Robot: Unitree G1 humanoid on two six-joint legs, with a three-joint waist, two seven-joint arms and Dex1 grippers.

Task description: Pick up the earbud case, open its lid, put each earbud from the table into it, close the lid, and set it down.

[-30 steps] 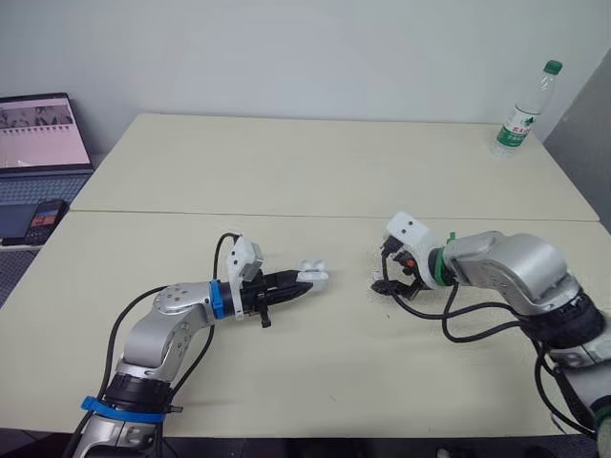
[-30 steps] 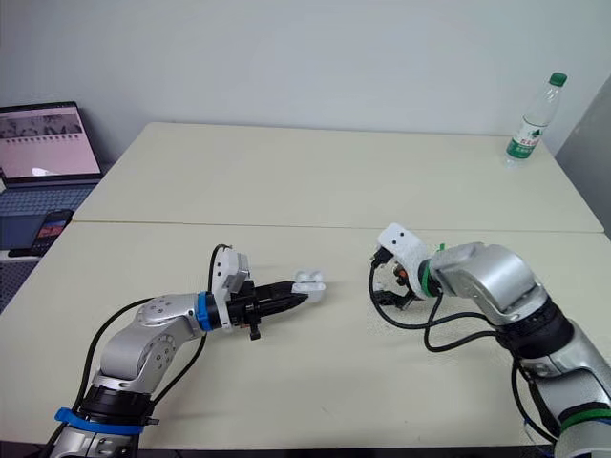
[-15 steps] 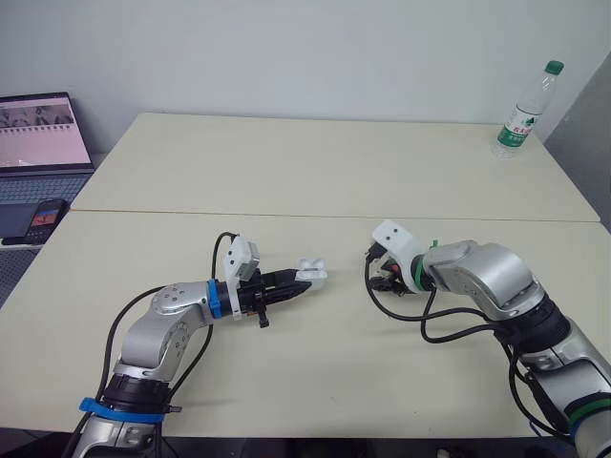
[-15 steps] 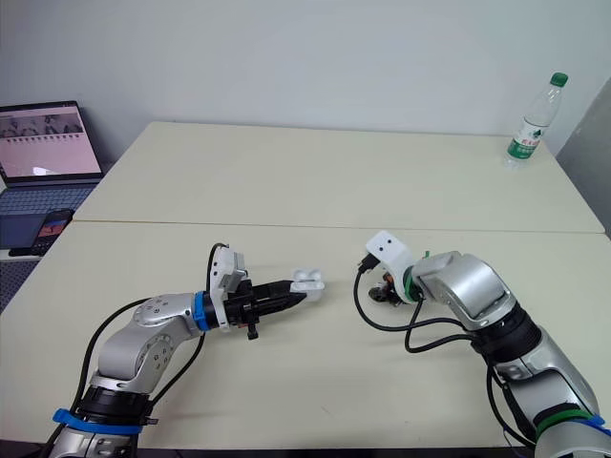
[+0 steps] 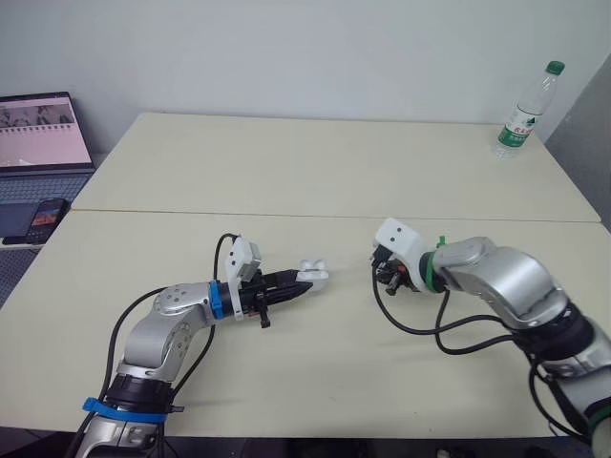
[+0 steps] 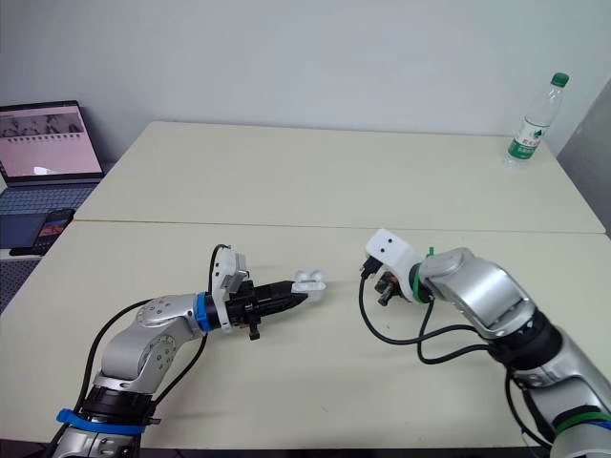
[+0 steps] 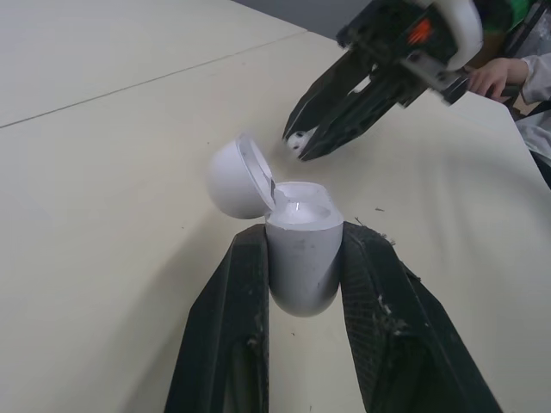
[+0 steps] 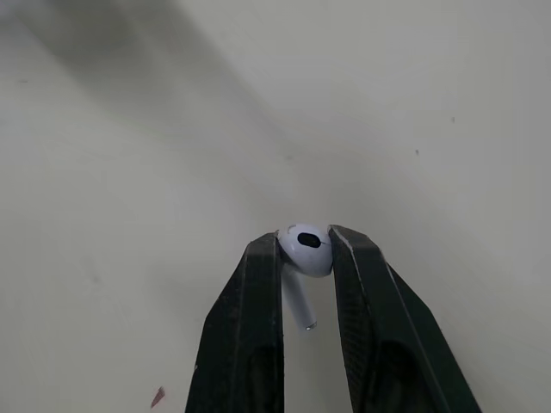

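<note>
A white earbud case [image 7: 300,251] with its lid [image 7: 232,176] swung open sits between the fingers of my left gripper [image 5: 304,283], which is shut on it a little above the table. My right gripper [image 8: 305,254] is shut on a white earbud [image 8: 306,251], stem hanging between the fingers. In the head views the right gripper [image 5: 389,278] hovers just right of the case [image 5: 313,272]. The left wrist view shows the right gripper's fingertips [image 7: 320,143] holding the earbud [image 7: 295,142] close beyond the case.
A plastic water bottle [image 5: 523,112] stands at the table's far right corner. A laptop [image 5: 40,131] and a phone [image 5: 38,221] lie on a side surface to the left. A person's hand [image 7: 495,77] shows past the table edge in the left wrist view.
My right gripper has closed on the earbud. The left gripper and case have stayed in place.
</note>
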